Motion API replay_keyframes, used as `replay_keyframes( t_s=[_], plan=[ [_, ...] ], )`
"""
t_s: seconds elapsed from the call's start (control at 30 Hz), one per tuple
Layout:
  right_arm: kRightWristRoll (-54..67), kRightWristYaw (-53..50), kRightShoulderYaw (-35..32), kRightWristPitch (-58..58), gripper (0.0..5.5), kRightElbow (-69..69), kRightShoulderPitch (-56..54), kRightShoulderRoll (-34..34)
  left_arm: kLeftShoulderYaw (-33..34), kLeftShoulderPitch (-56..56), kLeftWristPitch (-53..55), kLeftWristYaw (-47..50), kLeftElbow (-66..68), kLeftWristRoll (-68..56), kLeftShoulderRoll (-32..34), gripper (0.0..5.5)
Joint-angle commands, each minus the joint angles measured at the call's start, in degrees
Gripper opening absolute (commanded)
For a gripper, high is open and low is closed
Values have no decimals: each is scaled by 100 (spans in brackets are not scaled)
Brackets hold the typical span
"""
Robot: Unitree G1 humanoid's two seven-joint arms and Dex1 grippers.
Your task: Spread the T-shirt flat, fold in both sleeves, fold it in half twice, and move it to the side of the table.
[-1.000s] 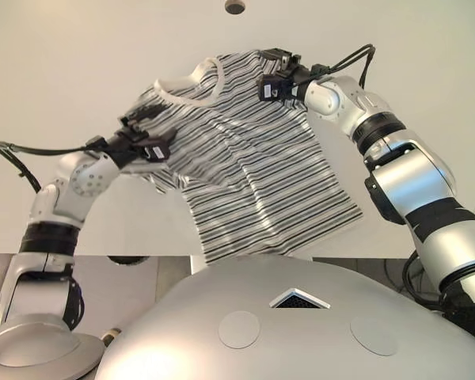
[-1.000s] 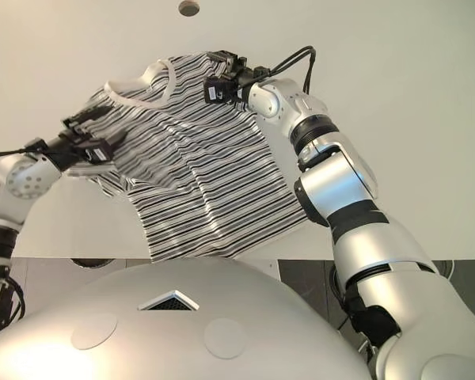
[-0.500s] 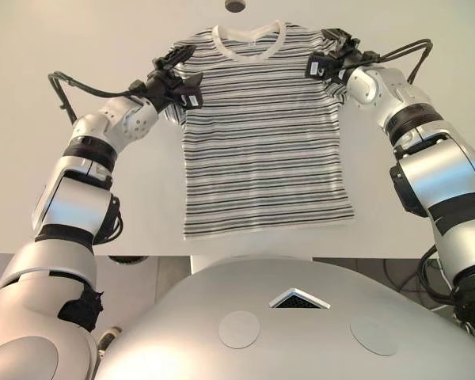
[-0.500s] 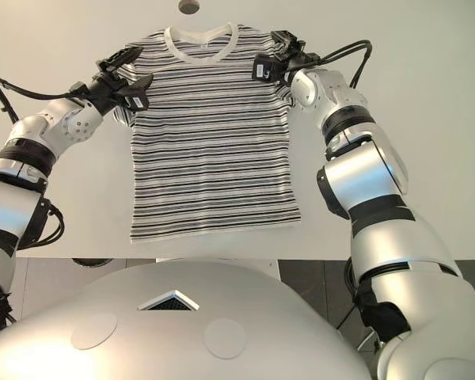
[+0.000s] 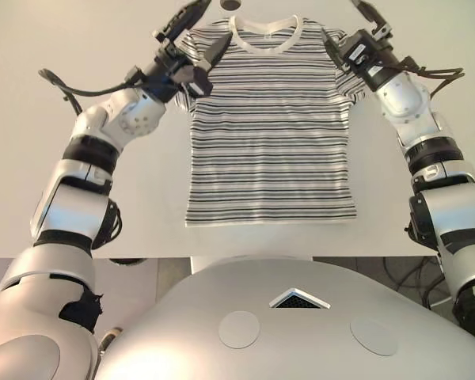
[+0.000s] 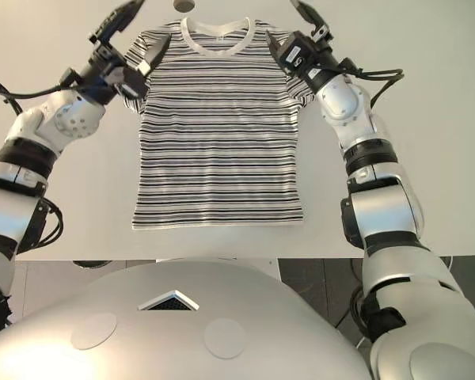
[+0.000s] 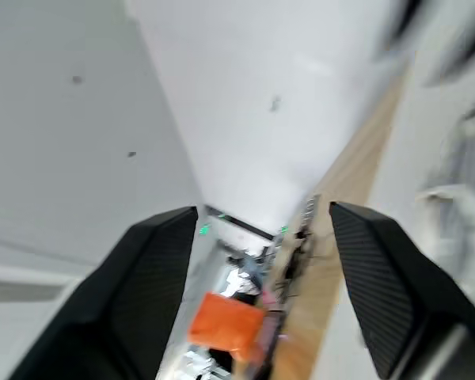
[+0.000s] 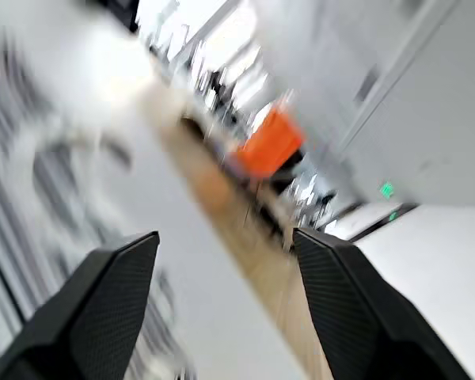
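the white table (image 5: pixel 154 198) is taking up most of the scene, and a blurry orange thing (image 7: pixel 226 323) is showing in the room beyond. bare tabletop is running along both sides of the t-shirt (image 5: pixel 269 127), which is lying flat in the middle, striped, hem near the front edge, collar facing away. the left gripper (image 5: pixel 198 32) and right gripper (image 5: pixel 344 24) are hanging over the shoulders, fingers spread, gripping nothing.

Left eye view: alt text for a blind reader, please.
A striped T-shirt lies flat on the white table, collar farthest from the robot. The left gripper and right gripper hang open at its shoulders.
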Motion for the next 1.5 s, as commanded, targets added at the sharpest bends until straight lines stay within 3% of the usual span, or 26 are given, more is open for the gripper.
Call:
replay_keyframes(
  t_s=[0.03,0.13,0.27,0.63,0.93,1.3,1.4,1.5],
  plan=[
    [1440,1577,193,572,318,-3106,1707,-890,-301,1379,58,-1784,-1856,-1279,1119,309],
    [1636,2348,381,1097,318,-4289,2708,-1520,-516,2239,357,-2576,-2822,-1519,1479,309],
    [1263,3106,654,1609,318,-4828,3416,-1943,-364,2897,828,-3262,-3471,-1736,1652,309],
    [542,3846,922,1851,318,-4607,3853,-2123,-103,3656,1292,-4132,-3922,-1511,1672,309],
    [395,3794,789,1977,318,-5254,4443,-2361,33,4625,1372,-4575,-4342,-1591,2104,309],
    [263,3670,711,2109,318,-5611,4739,-2288,502,4738,1408,-4697,-4490,-1863,2126,309],
    [406,3446,467,2057,318,-5756,4662,-2153,728,4714,1495,-4783,-4794,-2710,2074,309],
    [1053,2634,-213,2344,318,-5805,4155,-1365,1006,4771,1694,-4851,-5447,-4162,1981,309]
  ],
)
